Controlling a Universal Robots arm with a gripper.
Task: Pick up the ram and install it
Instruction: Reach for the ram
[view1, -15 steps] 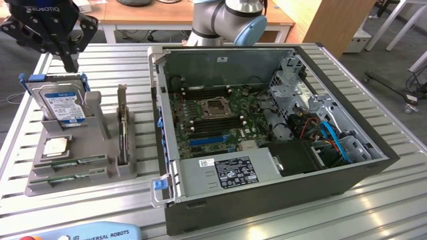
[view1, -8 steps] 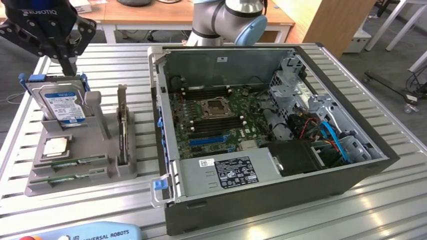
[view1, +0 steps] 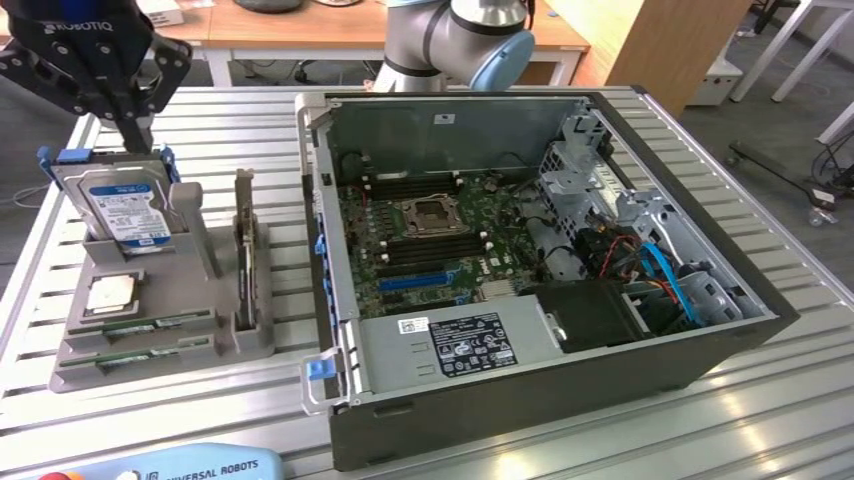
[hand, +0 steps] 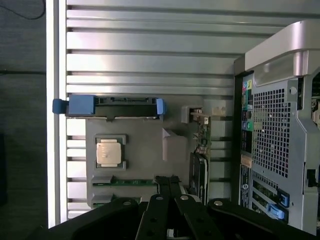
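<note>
Flat in the near slots of a grey holder (view1: 80, 372), at the exterior view's left: the ram (view1: 150, 323), green and thin, two sticks side by side, one just nearer than the other, touched by nothing. Just beyond it on the same holder, a square silver processor (view1: 110, 293). Farther back, an upright hard drive (view1: 123, 205) in a blue-cornered caddy. Along the holder's right side, a dark expansion card (view1: 244, 250) standing on edge. High over the holder's far end, the black hand (view1: 138, 142), pressed together with nothing clamped in it, well apart from the ram. In the wrist view, its fingertips (hand: 163, 186) meeting in a point above the holder. To the right of the holder, on the same slatted metal bench (view1: 254, 130), an open computer case (view1: 534, 400) lying on its side, green motherboard (view1: 400, 262) facing up, labelled power supply (view1: 447, 345) at its near edge. At the far side of the bench, the arm's base (view1: 467, 35).
</note>
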